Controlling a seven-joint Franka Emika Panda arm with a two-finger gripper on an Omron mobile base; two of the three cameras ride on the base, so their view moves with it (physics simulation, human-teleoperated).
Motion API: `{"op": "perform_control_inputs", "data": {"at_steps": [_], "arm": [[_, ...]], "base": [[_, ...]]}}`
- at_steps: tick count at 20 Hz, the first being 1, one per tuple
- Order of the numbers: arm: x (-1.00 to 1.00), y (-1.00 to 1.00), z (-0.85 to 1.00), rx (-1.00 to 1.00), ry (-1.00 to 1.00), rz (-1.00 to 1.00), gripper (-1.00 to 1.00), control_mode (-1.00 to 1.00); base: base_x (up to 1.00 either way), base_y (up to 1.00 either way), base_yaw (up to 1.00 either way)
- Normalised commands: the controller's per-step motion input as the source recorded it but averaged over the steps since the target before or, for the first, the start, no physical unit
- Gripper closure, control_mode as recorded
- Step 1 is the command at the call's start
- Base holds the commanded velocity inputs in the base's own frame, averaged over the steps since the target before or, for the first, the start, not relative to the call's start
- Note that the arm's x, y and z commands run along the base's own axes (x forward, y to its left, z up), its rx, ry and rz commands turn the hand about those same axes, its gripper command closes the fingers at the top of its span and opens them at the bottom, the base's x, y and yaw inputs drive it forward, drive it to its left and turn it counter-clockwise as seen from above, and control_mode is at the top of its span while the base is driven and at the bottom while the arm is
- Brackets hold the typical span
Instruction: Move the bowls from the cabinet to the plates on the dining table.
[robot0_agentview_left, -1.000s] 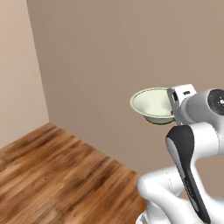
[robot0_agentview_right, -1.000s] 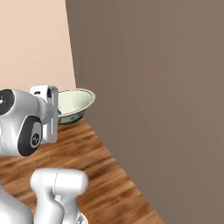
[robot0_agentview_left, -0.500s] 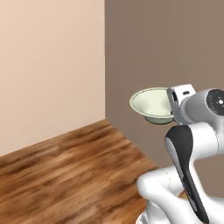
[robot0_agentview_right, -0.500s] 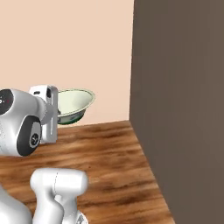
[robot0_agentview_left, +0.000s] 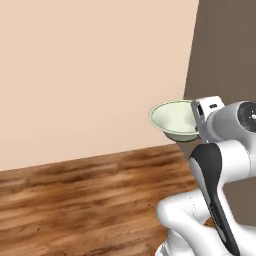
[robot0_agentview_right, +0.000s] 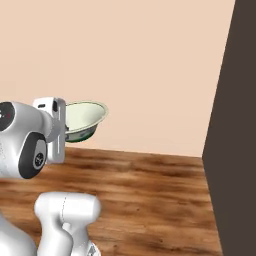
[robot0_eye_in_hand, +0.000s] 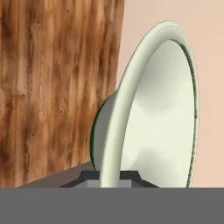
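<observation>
Hand view: gripper (robot0_eye_in_hand: 109, 177) clamped on bowl (robot0_eye_in_hand: 148, 118) rim | bowl upright, raised above wood floor (robot0_agentview_left: 75, 200) | peach wall (robot0_agentview_right: 150, 60) behind

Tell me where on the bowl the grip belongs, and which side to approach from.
The rim. The bowl has a thin flared wall that suits a two-finger pinch, one finger inside and one outside. That is how the gripper holds it, shut on the near edge from the arm's side, with the bowl's opening facing up.
</observation>
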Motion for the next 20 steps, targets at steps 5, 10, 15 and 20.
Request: {"op": "perform_control_inputs", "data": {"at_steps": [5, 10, 15, 20], "arm": [[0.00, 0.00, 0.00, 0.00, 0.00, 0.00, 1.00, 1.00], [0.00, 0.00, 0.00, 0.00, 0.00, 0.00, 1.00, 1.00], [0.00, 0.00, 0.00, 0.00, 0.00, 0.00, 1.00, 1.00], [0.00, 0.00, 0.00, 0.00, 0.00, 0.00, 1.00, 1.00]], "base": [[1.00, -0.04, 0.32], [0.94, -0.01, 0.35], [0.47, 0.24, 0.54], [0.22, 0.28, 0.60]]}}
